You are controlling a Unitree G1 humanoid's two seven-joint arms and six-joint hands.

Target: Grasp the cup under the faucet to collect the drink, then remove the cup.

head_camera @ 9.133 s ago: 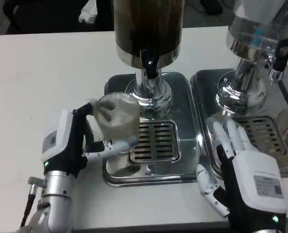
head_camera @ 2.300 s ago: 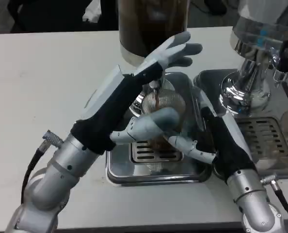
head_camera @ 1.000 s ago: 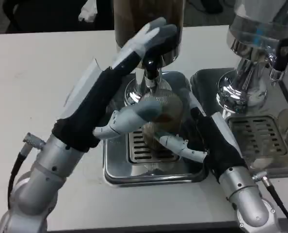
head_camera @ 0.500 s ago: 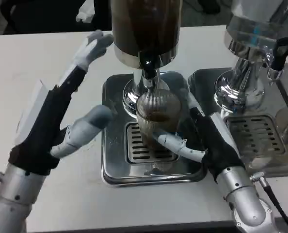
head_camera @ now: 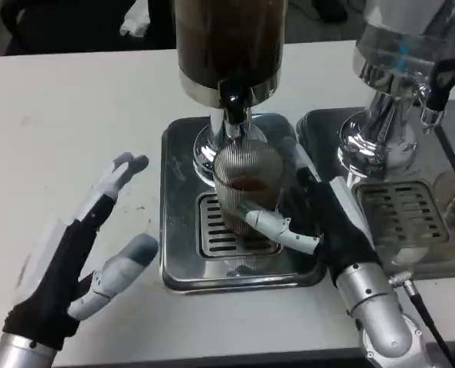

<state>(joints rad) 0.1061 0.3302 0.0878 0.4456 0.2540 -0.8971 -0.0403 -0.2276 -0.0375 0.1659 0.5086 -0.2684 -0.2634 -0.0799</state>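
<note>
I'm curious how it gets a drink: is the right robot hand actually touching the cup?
Touching. In the head view the right robot hand is open around the cup, with a finger lying across its front.

A ribbed, translucent plastic cup (head_camera: 247, 180) stands on a glossy, mirror-like metal drip tray (head_camera: 183, 264), which sits on a smooth matt white counter (head_camera: 67, 123).

1. A white tabletop (head_camera: 67, 107) is seen spanning the head view.
2. A steel drip tray (head_camera: 180, 264) is set on it at the centre, its slotted grate in the front half.
3. A second steel tray (head_camera: 442, 264) is placed just to its right, at the picture's edge.
</note>
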